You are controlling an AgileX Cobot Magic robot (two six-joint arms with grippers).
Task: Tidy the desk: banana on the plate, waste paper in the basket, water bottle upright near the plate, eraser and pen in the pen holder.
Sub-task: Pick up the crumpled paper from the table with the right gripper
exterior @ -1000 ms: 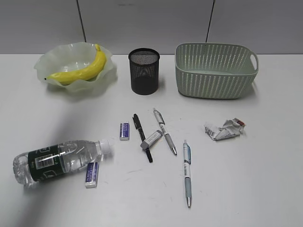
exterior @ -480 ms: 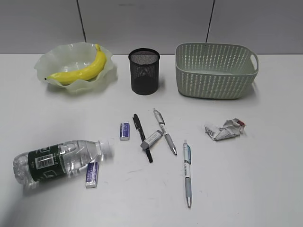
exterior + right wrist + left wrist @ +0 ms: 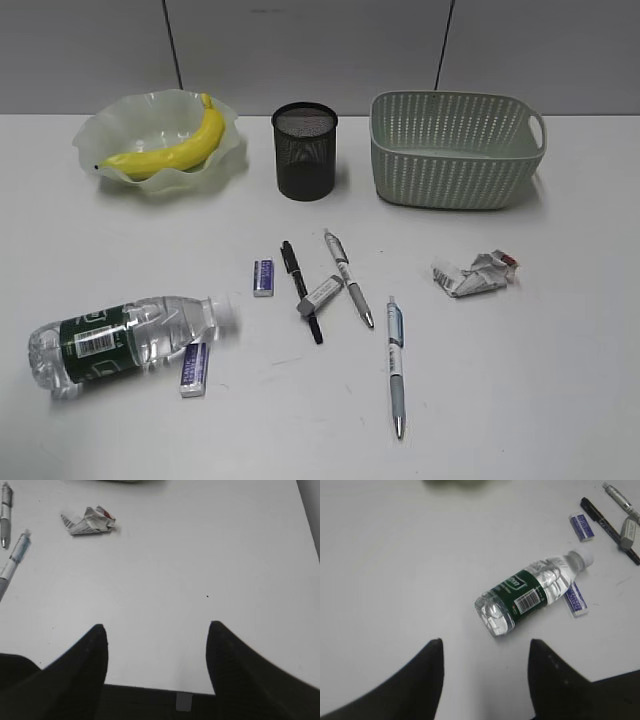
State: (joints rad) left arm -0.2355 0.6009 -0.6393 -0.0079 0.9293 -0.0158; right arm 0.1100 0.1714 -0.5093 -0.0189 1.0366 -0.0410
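Containers: the plate (image 3: 160, 140), at the far left of the desk (image 3: 520, 380), is occupied by the banana (image 3: 170, 150). The pen holder (image 3: 304, 150) stands beside it at centre; nothing is seen rising above its rim. The basket (image 3: 455, 148), at the far right, shows only a bare floor through its opening.

Surface: the water bottle (image 3: 125, 340) is laid on its side at the near left, cap toward the centre, with a white-and-blue eraser (image 3: 194, 368) touching it. A second eraser (image 3: 263, 277), a black pen (image 3: 300, 290) with a grey eraser (image 3: 320, 295) laid across it, and two silver pens (image 3: 348, 277) (image 3: 395, 365) are scattered mid-desk. The waste paper (image 3: 475, 273) is found at the right, apart from the basket. A grey panelled wall (image 3: 320, 50) closes the rear.

Grippers: the left gripper (image 3: 485, 647) is held spread above the desk, short of the bottle, gripping nothing. The right gripper (image 3: 156, 630) is likewise spread and empty.

Change: a faint shadow formerly cast over the left desk has withdrawn; all objects are unmoved.
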